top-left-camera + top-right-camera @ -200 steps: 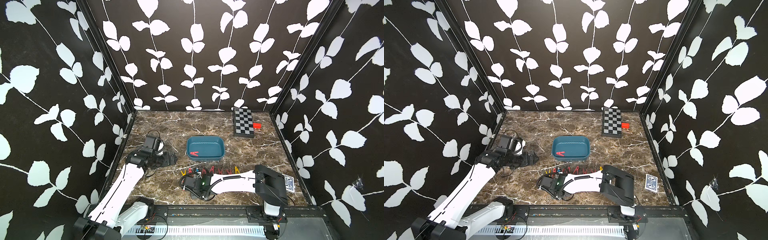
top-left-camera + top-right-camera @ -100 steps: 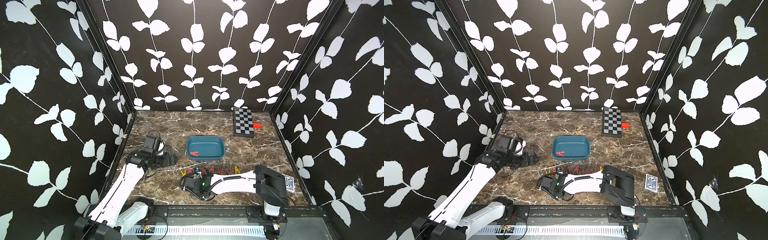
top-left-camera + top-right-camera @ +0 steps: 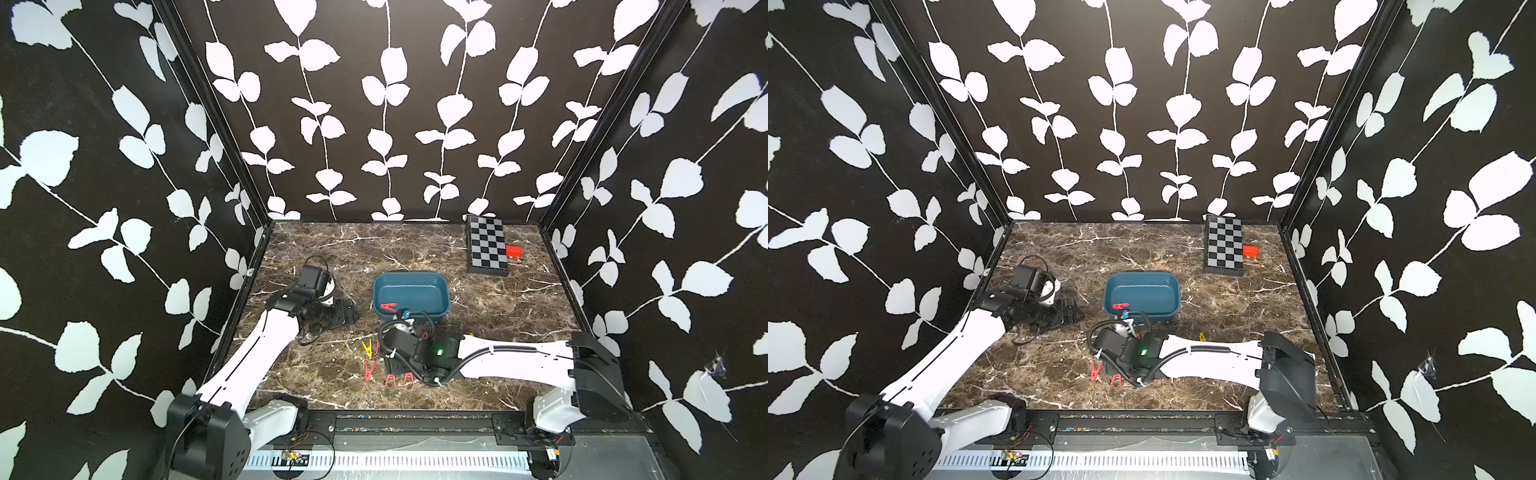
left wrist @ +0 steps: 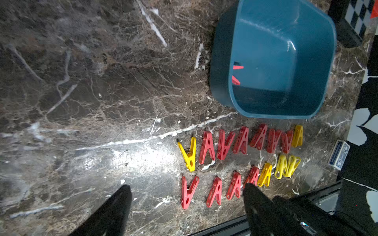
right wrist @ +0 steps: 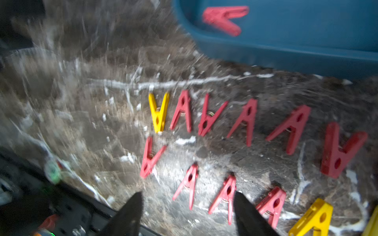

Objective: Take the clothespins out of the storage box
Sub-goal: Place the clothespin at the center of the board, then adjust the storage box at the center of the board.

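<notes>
**Only one red peg lay in the box; the rest lay on the table**

In both top views, your teal box [image 3: 419, 291] sat near the middle of the brown marble table [image 3: 498, 316]. A single red peg [image 3: 388, 308] lay flat on the box floor, in the near corner on your left arm's side. The other pegs [image 4: 241, 141] lay outside, just in front of the box's near wall. They formed two rows, mostly red with some yellow, each peg lying flat like a letter A or V.

Your right gripper [image 5: 187, 193] hung low over the nearer row. Its fingers were spread apart and gripped nothing, though that wrist view was blurred. Your left gripper [image 4: 186, 187] hovered near the box's left end, its fingers spread wide and holding nothing.

A checkerboard [image 3: 486, 247] lay at the far right of the table, with a small red block [image 3: 514, 251] just beside it. A card deck [image 4: 338, 155] lay near the right end of the rows.
</notes>
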`<action>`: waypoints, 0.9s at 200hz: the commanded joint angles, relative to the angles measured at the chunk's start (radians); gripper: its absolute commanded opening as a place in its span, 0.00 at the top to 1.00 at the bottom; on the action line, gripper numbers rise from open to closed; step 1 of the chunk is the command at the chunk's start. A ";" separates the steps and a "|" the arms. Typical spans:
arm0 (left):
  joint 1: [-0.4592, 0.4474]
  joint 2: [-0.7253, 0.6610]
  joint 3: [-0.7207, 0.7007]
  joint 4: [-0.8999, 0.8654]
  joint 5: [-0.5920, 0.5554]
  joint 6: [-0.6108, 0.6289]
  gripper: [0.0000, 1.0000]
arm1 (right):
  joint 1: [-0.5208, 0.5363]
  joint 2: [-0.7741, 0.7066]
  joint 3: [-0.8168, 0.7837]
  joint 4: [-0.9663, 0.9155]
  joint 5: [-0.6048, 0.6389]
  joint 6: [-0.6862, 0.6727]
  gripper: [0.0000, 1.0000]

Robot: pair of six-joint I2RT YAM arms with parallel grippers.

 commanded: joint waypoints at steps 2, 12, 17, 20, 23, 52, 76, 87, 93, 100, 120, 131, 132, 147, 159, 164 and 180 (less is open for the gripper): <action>-0.002 0.052 0.049 0.038 0.016 0.008 0.19 | -0.052 -0.066 -0.034 0.025 0.045 -0.039 0.08; -0.013 0.078 0.062 0.057 0.013 0.009 0.19 | -0.077 -0.090 -0.049 0.034 0.045 -0.054 0.01; -0.020 0.095 0.068 0.066 0.010 0.008 0.19 | -0.091 -0.100 -0.054 0.038 0.044 -0.062 0.01; -0.024 0.107 0.073 0.070 0.007 0.009 0.20 | -0.100 -0.105 -0.057 0.040 0.042 -0.067 0.01; -0.028 0.120 0.078 0.074 0.005 0.009 0.20 | -0.108 -0.112 -0.061 0.041 0.040 -0.073 0.01; -0.087 0.239 0.148 0.095 -0.029 0.012 0.23 | -0.189 -0.158 -0.087 0.065 0.008 -0.120 0.01; -0.130 0.337 0.215 0.105 -0.073 0.009 0.26 | -0.248 -0.183 -0.099 0.074 -0.006 -0.157 0.01; -0.137 0.384 0.241 0.116 -0.075 0.005 0.31 | -0.275 -0.190 -0.100 0.072 -0.011 -0.174 0.01; -0.142 0.408 0.258 0.119 -0.078 0.006 0.34 | -0.291 -0.193 -0.101 0.071 -0.018 -0.183 0.01; -0.148 0.436 0.282 0.118 -0.087 0.008 0.36 | -0.310 -0.196 -0.101 0.071 -0.029 -0.194 0.01; -0.166 0.517 0.353 0.106 -0.122 0.023 0.40 | -0.362 -0.205 -0.102 0.077 -0.063 -0.222 0.01; -0.172 0.562 0.387 0.102 -0.136 0.031 0.44 | -0.389 -0.207 -0.101 0.079 -0.085 -0.234 0.01; -0.172 0.565 0.389 0.101 -0.138 0.031 0.45 | -0.390 -0.207 -0.101 0.080 -0.087 -0.236 0.01; -0.176 0.622 0.433 0.094 -0.154 0.038 0.49 | -0.424 -0.212 -0.103 0.087 -0.114 -0.250 0.01; -0.180 0.660 0.461 0.089 -0.166 0.041 0.51 | -0.446 -0.214 -0.104 0.094 -0.133 -0.260 0.01; -0.183 0.677 0.474 0.089 -0.167 0.042 0.53 | -0.454 -0.214 -0.106 0.096 -0.139 -0.262 0.01; -0.189 0.717 0.503 0.082 -0.180 0.043 0.56 | -0.478 -0.215 -0.108 0.099 -0.161 -0.269 0.01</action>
